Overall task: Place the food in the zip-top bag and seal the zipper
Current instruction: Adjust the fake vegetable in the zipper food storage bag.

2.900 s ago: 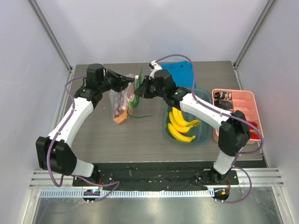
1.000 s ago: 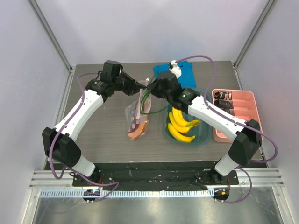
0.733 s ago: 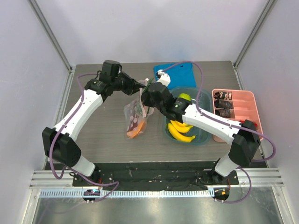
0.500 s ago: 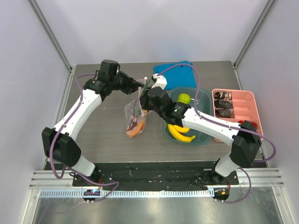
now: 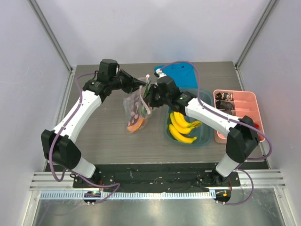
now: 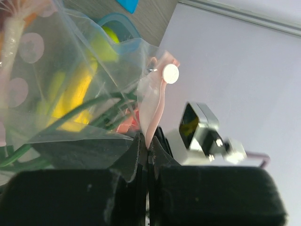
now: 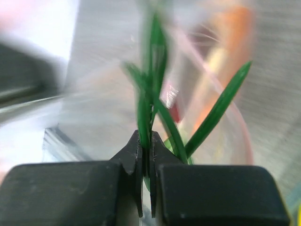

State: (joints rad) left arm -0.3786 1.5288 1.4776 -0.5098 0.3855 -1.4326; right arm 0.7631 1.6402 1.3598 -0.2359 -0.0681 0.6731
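Note:
My left gripper (image 5: 141,85) is shut on the pink zipper strip (image 6: 155,101) at the mouth of the zip-top bag (image 5: 134,109) and holds the bag hanging over the table. The white slider tab (image 6: 170,73) sits just past my jaws. An orange-red pepper (image 5: 133,126) lies in the bag's bottom. My right gripper (image 5: 149,94) is shut on the green onion stalk (image 7: 149,101) at the bag's mouth, its leaves reaching into the bag (image 7: 202,108). The banana bunch (image 5: 181,127) lies in the teal tub (image 5: 205,140). The green pear-like fruit is hidden in the top view.
A blue folded cloth (image 5: 181,73) lies at the back behind the tub. A pink divided tray (image 5: 244,101) with small dark and red pieces stands at the right edge. The right arm crosses over the tub's back end.
Both grippers carried the bag and onion rightward toward the tub. In the last half second my right gripper sank and moved back to the bag's mouth, covering the green fruit in the tub.

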